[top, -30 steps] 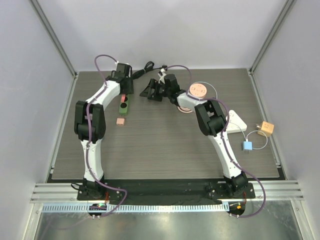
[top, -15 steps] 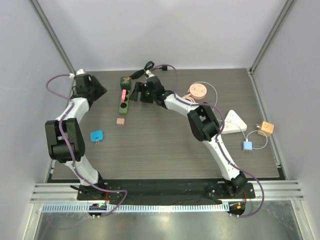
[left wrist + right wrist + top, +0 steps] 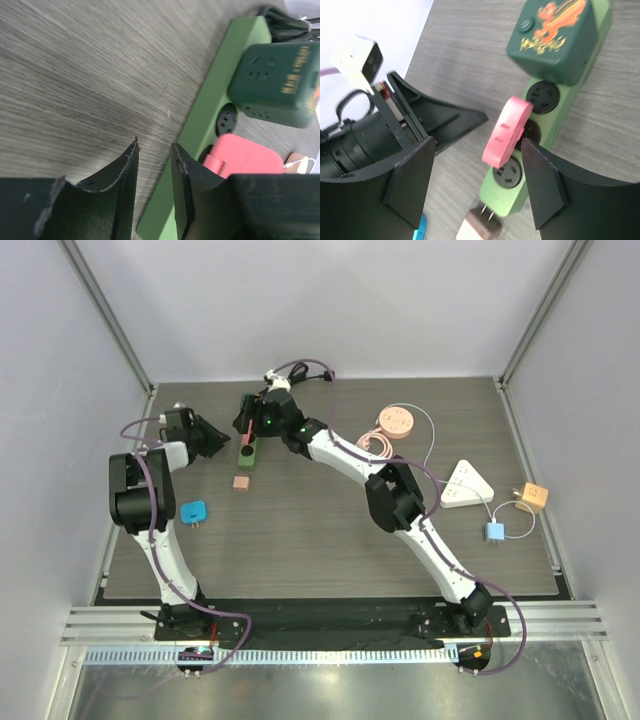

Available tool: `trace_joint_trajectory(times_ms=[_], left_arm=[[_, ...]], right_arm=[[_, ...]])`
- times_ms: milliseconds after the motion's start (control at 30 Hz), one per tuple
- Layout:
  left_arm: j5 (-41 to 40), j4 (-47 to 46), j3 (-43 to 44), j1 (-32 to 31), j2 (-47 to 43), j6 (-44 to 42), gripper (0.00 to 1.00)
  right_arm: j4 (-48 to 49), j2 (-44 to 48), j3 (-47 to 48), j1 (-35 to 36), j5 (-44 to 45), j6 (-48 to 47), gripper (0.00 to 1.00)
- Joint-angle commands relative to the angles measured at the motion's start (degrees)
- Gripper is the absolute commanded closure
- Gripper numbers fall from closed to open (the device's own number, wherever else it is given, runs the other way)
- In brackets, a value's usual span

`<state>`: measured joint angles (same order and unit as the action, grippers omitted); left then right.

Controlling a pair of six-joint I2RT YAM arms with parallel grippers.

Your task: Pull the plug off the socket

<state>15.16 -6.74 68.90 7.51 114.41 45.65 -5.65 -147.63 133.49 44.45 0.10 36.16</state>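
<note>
Flat pink plug (image 3: 506, 131) stands tilted on green strip (image 3: 553, 120) mid-frame; right gripper (image 3: 477, 142) spread wide astride it, left gripper (image 3: 155, 145) barely parted.

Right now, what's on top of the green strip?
On the strip: a dark green cube at one end, a pink plug midway, two empty sockets. The sockets beneath cube and plug are largely covered.

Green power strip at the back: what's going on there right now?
The right tool hangs open over the green power strip, one finger on each side of the pink plug without touching it. That plug sits tilted in a socket midway along the strip, not yet pulled. The left tool is beside the strip, fingers slightly apart and empty. A dark green adapter occupies the strip's far end.
</note>
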Motion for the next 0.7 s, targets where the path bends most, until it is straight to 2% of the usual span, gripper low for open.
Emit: trace_joint_trajectory(times_ms=[0, 167, 500, 633, 667], left_arm=[[3.04, -4.42, 3.16, 0.14, 1.60, 2.78, 0.67], [2.51, -4.07, 2.82, 0.22, 0.99, 2.69, 0.67], [1.63, -4.15, 1.94, 0.14, -0.68, 1.46, 0.66], [3.12, -5.03, 2.11, 0.14, -0.15, 1.64, 0.66], [4.08, -5.82, 2.11, 0.05, 0.02, 2.07, 0.66]], right_arm=[[0.55, -2.13, 3.61, -0.24, 2.45, 0.22, 0.26], [0.73, -5.12, 7.04, 0.02, 2.19, 1.19, 0.33], [1.08, -7.67, 8.63, 0.38, 2.71, 2.16, 0.41], [0.64, -6.71, 7.31, 0.29, 4.38, 1.37, 0.57], [0.64, -6.36, 6.87, 0.20, 4.56, 1.28, 0.65]])
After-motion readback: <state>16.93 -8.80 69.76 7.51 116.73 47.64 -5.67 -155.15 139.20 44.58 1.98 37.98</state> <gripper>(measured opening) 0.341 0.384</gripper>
